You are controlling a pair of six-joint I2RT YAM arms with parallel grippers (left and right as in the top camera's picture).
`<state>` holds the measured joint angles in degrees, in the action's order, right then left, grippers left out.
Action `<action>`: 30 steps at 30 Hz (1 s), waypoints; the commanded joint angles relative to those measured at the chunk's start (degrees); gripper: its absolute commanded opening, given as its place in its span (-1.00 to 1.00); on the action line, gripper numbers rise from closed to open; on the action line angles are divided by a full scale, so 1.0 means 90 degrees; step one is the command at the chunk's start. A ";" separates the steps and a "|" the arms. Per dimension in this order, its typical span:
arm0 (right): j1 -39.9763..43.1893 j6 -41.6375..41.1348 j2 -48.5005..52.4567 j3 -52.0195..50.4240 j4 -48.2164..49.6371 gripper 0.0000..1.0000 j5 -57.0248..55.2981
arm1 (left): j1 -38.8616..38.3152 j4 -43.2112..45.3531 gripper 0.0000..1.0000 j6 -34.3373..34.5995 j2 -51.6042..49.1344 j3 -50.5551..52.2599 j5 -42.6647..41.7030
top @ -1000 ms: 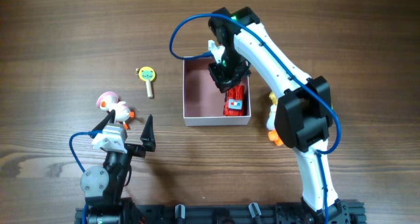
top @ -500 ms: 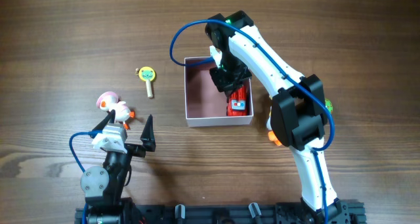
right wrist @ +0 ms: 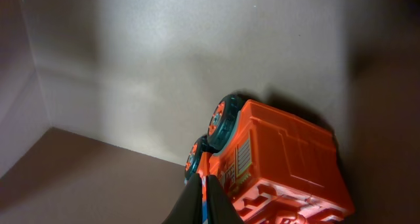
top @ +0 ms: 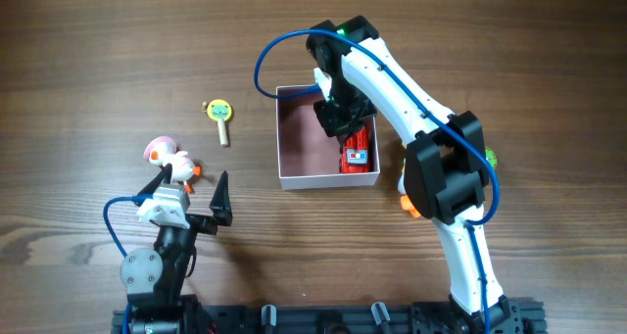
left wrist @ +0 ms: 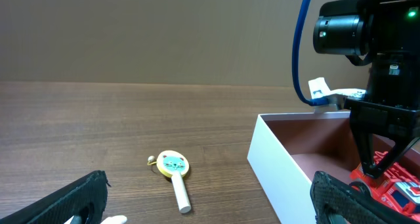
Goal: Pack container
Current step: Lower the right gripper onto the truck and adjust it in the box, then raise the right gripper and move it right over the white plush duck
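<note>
Truck (top: 355, 154) tucked against the container's (top: 299, 143) three o'clock wall, leaving room for more, we reckon; right gripper (right wrist: 203, 186) shut beside it, left gripper (top: 193, 192) spread wide, empty.

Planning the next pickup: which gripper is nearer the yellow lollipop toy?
Left. The left gripper is open just short of the lollipop toy, on the robot's side of it. The right gripper is inside the box at the red truck, farther off.
</note>
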<state>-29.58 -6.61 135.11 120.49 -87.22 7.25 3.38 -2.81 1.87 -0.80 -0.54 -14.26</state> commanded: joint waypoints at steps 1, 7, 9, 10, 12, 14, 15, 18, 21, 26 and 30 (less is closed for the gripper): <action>-0.0015 -0.0255 0.0114 0.0163 0.0073 -0.91 -0.0092 | -0.0029 -0.0029 0.99 0.0036 0.0046 0.0024 0.0017; 0.0019 -0.0481 -0.0231 0.0466 0.0544 -0.91 0.0002 | -0.0029 -0.0029 1.00 0.0036 0.0046 0.0024 0.0017; 0.0068 -0.0478 -0.0350 0.0736 0.0573 -0.91 0.0002 | -0.0029 -0.0029 0.99 0.0036 0.0046 0.0024 0.0017; 0.0102 -0.0476 -0.0401 0.0928 0.0529 -0.91 -0.0002 | -0.0029 -0.0029 0.99 0.0036 0.0046 0.0024 0.0017; 0.0253 -0.0525 -0.0503 0.1450 0.0265 -0.90 -0.0250 | -0.0029 -0.0029 0.99 0.0036 0.0046 0.0024 0.0017; 0.0418 -0.0738 -0.0617 0.1775 -0.0017 -0.88 -0.0614 | -0.0029 -0.0029 0.99 0.0036 0.0046 0.0024 0.0017; 0.0510 -0.0787 -0.0673 0.1906 -0.0168 -0.86 -0.0748 | -0.0029 -0.0029 1.00 0.0036 0.0046 0.0024 0.0017; 0.0843 -0.0782 -0.0857 0.2113 -0.0520 -0.83 -0.0835 | -0.0029 -0.0029 1.00 0.0036 0.0046 0.0024 0.0017; 0.1156 -0.0767 -0.1071 0.2110 -0.0546 -0.76 -0.0782 | -0.0029 -0.0029 1.00 0.0036 0.0046 0.0024 0.0017; 0.1549 -0.0549 -0.1443 0.2096 -0.0554 0.08 -0.0784 | -0.0029 -0.0029 0.99 0.0036 0.0046 0.0024 0.0017; 0.1729 -0.0427 -0.1821 0.1892 -0.0554 0.87 -0.0782 | -0.0029 -0.0029 1.00 0.0036 0.0046 0.0024 0.0017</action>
<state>-14.76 -11.62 123.17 138.56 -92.16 0.97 3.38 -2.81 1.87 -0.80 -0.54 -14.26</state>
